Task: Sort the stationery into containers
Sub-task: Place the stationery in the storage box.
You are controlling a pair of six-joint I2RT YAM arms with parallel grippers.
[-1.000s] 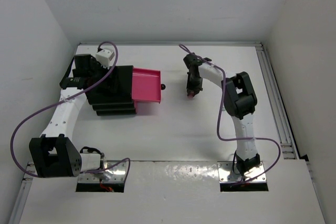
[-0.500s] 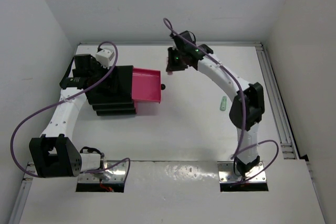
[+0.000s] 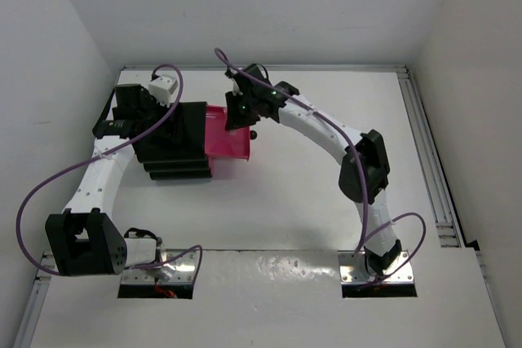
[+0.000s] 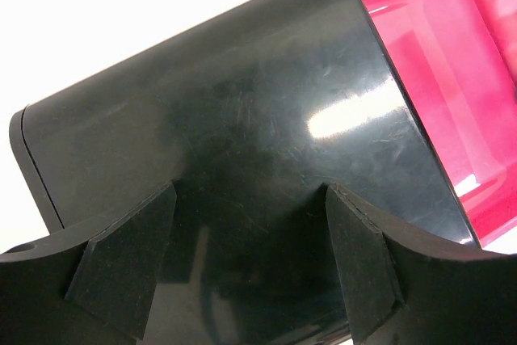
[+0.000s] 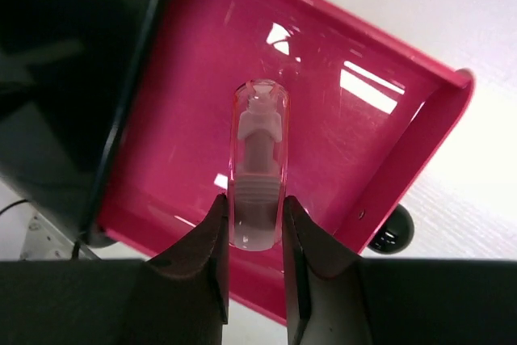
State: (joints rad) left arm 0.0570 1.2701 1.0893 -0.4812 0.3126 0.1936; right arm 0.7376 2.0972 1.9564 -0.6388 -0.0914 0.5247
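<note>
Top view: right gripper (image 3: 242, 112) hangs over open pink drawer (image 3: 232, 144), for dropping.
Left wrist: left gripper (image 4: 246, 199) spread against black drawer unit (image 4: 242, 119), likely steadying it.
Right wrist: stubby pink piece (image 5: 258, 159) pinched above drawer floor, unreleased.

1 stubby translucent pink piece (image 5: 258, 159), clamped in the right gripper (image 5: 256, 228), hangs over 1 open pink drawer (image 5: 388, 131) with black knob (image 5: 391, 232), extended from the black drawer unit (image 3: 173, 140).

Bright pink drawer (image 5: 331, 139), black knob (image 5: 392, 230), glossy black unit (image 4: 242, 143), translucent pink marker (image 5: 258, 159)
</note>
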